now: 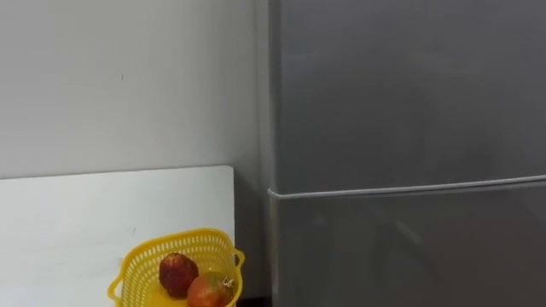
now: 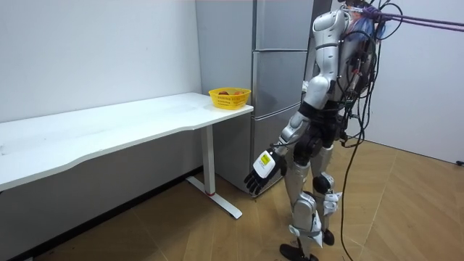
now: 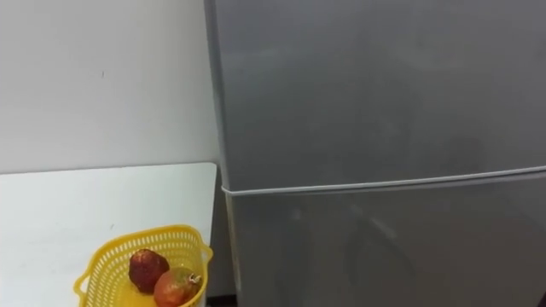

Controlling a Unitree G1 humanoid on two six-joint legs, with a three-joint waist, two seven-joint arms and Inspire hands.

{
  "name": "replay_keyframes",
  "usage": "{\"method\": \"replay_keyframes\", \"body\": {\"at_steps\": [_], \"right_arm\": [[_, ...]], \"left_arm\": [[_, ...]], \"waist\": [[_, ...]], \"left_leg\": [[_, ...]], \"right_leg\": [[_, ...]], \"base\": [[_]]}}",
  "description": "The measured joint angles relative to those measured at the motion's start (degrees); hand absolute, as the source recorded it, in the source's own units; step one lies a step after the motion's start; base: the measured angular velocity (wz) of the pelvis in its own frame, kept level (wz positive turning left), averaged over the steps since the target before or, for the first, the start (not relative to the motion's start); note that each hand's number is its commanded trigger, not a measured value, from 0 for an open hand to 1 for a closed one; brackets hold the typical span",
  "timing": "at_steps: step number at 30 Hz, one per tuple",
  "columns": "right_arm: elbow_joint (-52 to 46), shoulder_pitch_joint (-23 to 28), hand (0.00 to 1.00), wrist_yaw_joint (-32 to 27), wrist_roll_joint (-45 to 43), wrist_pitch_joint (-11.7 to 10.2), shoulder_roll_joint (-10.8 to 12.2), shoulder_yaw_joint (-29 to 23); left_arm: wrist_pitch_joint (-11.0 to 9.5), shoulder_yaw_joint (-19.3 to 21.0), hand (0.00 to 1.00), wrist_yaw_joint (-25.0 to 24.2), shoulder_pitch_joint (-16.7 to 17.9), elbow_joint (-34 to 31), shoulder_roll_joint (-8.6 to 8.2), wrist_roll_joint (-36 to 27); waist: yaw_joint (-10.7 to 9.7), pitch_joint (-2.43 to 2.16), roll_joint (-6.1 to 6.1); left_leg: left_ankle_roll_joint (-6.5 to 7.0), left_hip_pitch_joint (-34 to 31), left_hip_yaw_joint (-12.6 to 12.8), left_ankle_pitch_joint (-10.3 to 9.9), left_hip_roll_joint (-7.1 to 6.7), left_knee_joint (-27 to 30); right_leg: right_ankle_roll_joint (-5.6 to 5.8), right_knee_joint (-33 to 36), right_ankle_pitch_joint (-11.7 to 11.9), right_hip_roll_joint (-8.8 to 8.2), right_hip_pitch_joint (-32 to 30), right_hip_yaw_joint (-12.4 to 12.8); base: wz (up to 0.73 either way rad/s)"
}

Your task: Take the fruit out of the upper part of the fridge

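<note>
Robot faces the shut fridge (image 1: 401, 153); upper door (image 3: 375, 85) lies above and ahead of the left hand (image 2: 261, 170), hanging low with relaxed fingers, holding nothing; contents hidden.

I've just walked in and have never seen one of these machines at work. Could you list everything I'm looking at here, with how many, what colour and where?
fridge: one, grey, all three doors shut, against the wall right of the table.
table: one, white, along the wall, its end next to the fridge.
basket: one, yellow, on the table's end nearest the fridge.
fruit: two, one dark red and one orange-red, lying in the basket.
floor: wooden, light brown.
left hand: one, dark, hanging low beside the robot, which stands facing the fridge; fingers relaxed and holding nothing.
</note>
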Motion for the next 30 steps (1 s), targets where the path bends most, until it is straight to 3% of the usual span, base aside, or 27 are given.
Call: {"method": "replay_keyframes", "body": {"at_steps": [3,4,11,14,20,26,30], "right_arm": [[4.51,-0.87,0.00,4.65,1.97,1.41,0.05,0.40],[6.27,-1.13,0.00,6.59,2.01,1.67,0.09,0.49],[17.21,-3.58,0.00,15.72,-0.23,6.35,0.05,3.74],[19.68,-4.35,0.00,19.41,-1.97,9.06,0.08,6.87],[20.23,-5.13,0.00,24.31,-2.75,12.98,-0.42,7.84],[20.59,-6.04,0.00,26.62,-3.29,15.47,-0.80,8.07],[20.75,-6.30,0.00,27.38,-3.80,15.87,-0.95,8.05]], "left_arm": [[0.32,-0.06,0.00,-0.12,0.18,0.53,-0.22,0.26],[0.85,0.07,0.00,-0.29,0.56,0.50,-0.23,1.46],[4.92,0.33,0.00,-2.12,1.45,0.91,-0.44,3.91],[6.30,-0.16,0.00,-3.25,0.83,1.79,-0.48,3.91],[8.48,-0.25,0.00,-4.97,0.07,3.13,-1.01,3.92],[9.95,-0.27,0.00,-5.54,-0.35,3.78,-1.15,3.91],[10.21,-0.32,0.00,-5.50,-0.66,4.33,-1.30,3.91]], "waist": [[0.33,0.04,-0.44],[0.41,-0.08,-0.79],[0.81,0.21,-2.02],[1.65,0.27,-1.78],[1.93,0.23,-0.61],[1.71,0.18,-0.43],[1.68,0.24,-0.35]], "left_leg": [[0.00,-0.08,-0.03,0.00,0.00,0.00],[0.00,-0.11,-0.04,0.00,0.00,0.01],[0.00,-0.01,-1.33,0.00,-0.17,0.54],[0.01,0.02,-1.55,-0.01,-0.14,0.69],[0.04,0.08,-2.07,-0.52,-0.05,1.21],[-0.02,-0.06,-2.83,-0.62,-0.10,1.49],[-0.08,0.00,-2.76,-0.65,-0.10,1.47]], "right_leg": [[0.02,-0.34,-0.03,-0.03,-0.09,-0.05],[0.02,-0.61,-0.02,-0.01,0.07,-0.12],[0.08,-0.98,-0.01,-0.29,1.48,-1.61],[0.08,-0.95,-0.11,-0.37,1.48,-1.62],[0.13,-0.76,-0.26,-0.28,1.88,-1.88],[0.12,-0.77,-0.27,-0.18,2.40,-2.69],[0.12,-0.81,-0.37,-0.17,2.52,-2.81]], "base": [[0.00],[0.06],[0.11],[0.01],[0.03],[0.06],[0.00]]}}
